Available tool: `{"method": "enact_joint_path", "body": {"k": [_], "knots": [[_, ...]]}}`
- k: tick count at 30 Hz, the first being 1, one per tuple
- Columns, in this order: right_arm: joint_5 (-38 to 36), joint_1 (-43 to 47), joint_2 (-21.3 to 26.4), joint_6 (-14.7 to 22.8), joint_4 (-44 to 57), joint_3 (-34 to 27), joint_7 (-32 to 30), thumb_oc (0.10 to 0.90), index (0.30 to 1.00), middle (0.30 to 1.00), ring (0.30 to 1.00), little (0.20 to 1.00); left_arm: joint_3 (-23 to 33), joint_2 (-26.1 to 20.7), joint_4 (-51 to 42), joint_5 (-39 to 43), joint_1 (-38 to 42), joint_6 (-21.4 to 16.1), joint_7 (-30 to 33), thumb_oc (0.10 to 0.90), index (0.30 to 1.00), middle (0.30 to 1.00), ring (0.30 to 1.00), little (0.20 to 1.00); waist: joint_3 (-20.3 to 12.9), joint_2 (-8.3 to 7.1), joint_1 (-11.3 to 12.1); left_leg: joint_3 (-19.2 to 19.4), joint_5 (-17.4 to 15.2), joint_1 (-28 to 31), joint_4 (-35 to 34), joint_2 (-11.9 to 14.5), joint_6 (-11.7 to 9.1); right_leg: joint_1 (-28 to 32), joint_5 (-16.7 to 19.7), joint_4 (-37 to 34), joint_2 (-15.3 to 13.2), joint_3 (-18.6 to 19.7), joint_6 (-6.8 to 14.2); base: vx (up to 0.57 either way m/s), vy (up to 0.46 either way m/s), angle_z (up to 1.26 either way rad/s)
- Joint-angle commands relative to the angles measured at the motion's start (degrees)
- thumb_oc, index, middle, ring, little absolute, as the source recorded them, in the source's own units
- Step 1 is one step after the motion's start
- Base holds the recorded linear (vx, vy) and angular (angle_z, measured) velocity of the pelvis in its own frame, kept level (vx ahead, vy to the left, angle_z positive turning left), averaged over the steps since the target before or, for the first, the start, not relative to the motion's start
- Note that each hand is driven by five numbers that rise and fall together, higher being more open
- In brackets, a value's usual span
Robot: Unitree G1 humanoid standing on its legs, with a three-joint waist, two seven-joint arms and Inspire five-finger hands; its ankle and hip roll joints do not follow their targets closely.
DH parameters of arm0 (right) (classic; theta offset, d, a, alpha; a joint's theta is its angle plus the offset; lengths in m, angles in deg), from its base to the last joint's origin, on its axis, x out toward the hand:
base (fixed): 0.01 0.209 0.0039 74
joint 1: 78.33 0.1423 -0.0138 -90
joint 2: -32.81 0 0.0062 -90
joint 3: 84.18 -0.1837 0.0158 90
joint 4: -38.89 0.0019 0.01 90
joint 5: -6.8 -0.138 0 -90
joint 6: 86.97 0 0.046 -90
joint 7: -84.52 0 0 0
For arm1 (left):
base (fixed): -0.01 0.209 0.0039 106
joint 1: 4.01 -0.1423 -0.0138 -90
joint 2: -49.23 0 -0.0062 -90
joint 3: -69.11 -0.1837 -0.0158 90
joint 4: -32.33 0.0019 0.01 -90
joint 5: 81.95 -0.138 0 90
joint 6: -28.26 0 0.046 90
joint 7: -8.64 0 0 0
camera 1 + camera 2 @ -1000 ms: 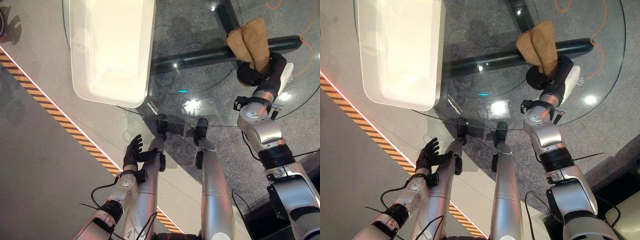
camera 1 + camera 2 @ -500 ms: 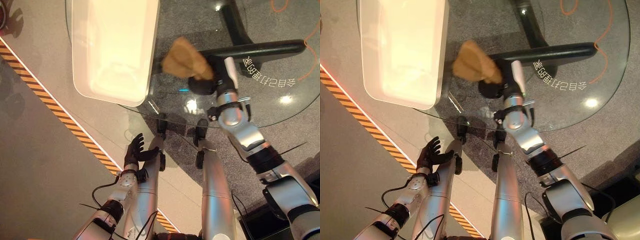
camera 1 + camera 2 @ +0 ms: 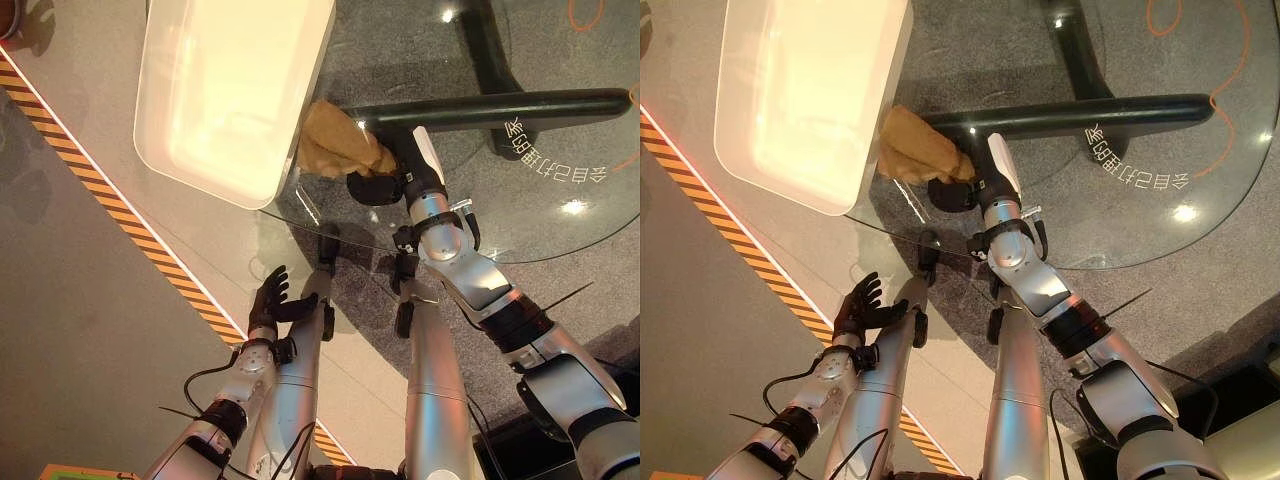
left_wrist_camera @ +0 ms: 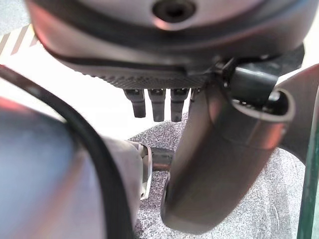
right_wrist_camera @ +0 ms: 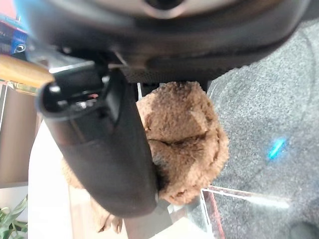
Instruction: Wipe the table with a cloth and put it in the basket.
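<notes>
The right hand [image 3: 383, 183] is curled round a brown, fuzzy cloth [image 3: 335, 147], its thumb clamped across the bunched folds, as the right wrist view shows [image 5: 182, 129]. The cloth is crumpled into a soft lump and is held above the glass table [image 3: 560, 230], at the near left part of its top, touching or just over the right rim of the white basket [image 3: 228, 90]. The left hand [image 3: 268, 303] hangs below the table's near edge, fingers loosely straight, holding nothing.
</notes>
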Motion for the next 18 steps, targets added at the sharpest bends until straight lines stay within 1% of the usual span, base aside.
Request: {"method": "enact_joint_path", "body": {"k": [1, 4, 5, 7, 11, 13, 15, 18], "knots": [[-0.1, -0.4, 1.2, 3.2, 6.9, -0.7, -4.5, 0.1, 0.3, 0.3, 0.3, 0.2, -1.0, 0.8, -0.6, -1.1, -7.0, -0.8, 0.4, 0.8, 0.9, 0.9, 0.9, 0.9, -1.2, 2.92, -1.1, 2.3, -7.1, -1.0, 7.4, -3.0, 3.2, -0.7, 7.2, -6.7, 3.1, -0.4, 1.0, 0.0, 0.0, 0.0], [-0.8, -0.4, 1.7, 4.0, 6.0, -2.0, -7.3, 0.1, 0.3, 0.3, 0.3, 0.2, -1.0, 0.8, -0.5, -0.9, -7.2, -1.1, 0.3, 0.8, 0.9, 0.9, 0.9, 0.9, -1.2, 3.03, -1.1, 2.4, -7.2, -1.1, 7.6, -2.8, 3.2, -0.9, 7.1, -6.4, 3.1, -0.3, 1.0, 0.0, 0.0, 0.0], [-0.1, -0.5, 2.6, 4.4, 5.4, -3.7, -9.4, 0.1, 0.3, 0.3, 0.3, 0.2, -1.0, 0.7, -0.6, -0.9, -7.5, -1.2, 0.4, 0.8, 0.9, 0.9, 0.9, 0.9, -1.2, 3.06, -1.3, 2.4, -7.3, -1.0, 7.8, -2.8, 3.2, -0.9, 7.1, -6.3, 3.0, -0.3, 1.1, 0.0, 0.0, 0.0], [0.8, -0.4, 3.4, 4.2, 5.0, -4.9, -10.9, 0.1, 0.3, 0.3, 0.3, 0.2, -1.1, 0.7, -0.6, -0.9, -7.5, -1.2, 0.6, 0.8, 0.9, 0.9, 0.9, 0.9, -1.2, 3.08, -1.4, 2.4, -7.4, -1.2, 7.9, -2.8, 3.2, -1.0, 7.2, -6.2, 3.1, -0.2, 1.1, 0.0, 0.0, 0.0], [0.6, 1.8, 7.1, 2.6, 3.0, -9.1, -17.0, 0.1, 0.3, 0.3, 0.3, 0.2, -1.2, 0.3, -0.2, -0.8, -7.8, -1.3, 0.9, 0.8, 0.9, 0.9, 0.9, 0.9, -1.2, 2.89, -1.5, 2.0, -8.0, -1.0, 8.2, -2.7, 3.3, -0.9, 6.9, -5.7, 3.3, -0.1, 1.3, 0.0, -0.018, 0.0], [0.1, 2.5, 8.8, 2.0, 1.8, -10.8, -18.8, 0.1, 0.3, 0.3, 0.3, 0.2, -1.1, -0.1, -0.2, -0.7, -7.9, -1.3, 0.9, 0.8, 0.9, 0.9, 0.9, 0.9, -1.2, 2.71, -1.5, 1.9, -8.1, -1.0, 8.2, -2.6, 3.3, -0.8, 7.0, -5.7, 3.4, -0.1, 1.4, 0.0, -0.045, 0.0], [-1.0, 3.2, 11.5, 1.4, 0.2, -12.9, -21.3, 0.1, 0.3, 0.3, 0.3, 0.2, -0.8, -0.5, -0.4, -0.8, -8.3, -1.5, 0.8, 0.8, 0.9, 0.9, 0.9, 0.9, -1.2, 2.39, -1.6, 1.7, -8.4, -1.0, 8.3, -2.5, 3.3, -0.8, 7.0, -5.6, 3.6, 0.0, 1.5, 0.0, -0.057, 0.0], [-2.6, 3.3, 14.3, 1.5, -2.2, -14.9, -23.1, 0.1, 0.3, 0.3, 0.3, 0.2, -0.5, -1.2, -0.3, -0.4, -8.7, -1.2, 0.3, 0.8, 0.9, 0.9, 0.9, 0.9, -1.2, 2.08, -1.7, 1.6, -8.6, -0.9, 8.3, -2.4, 3.4, -0.7, 7.0, -5.6, 3.7, 0.0, 1.6, 0.0, -0.046, -0.01]]}}
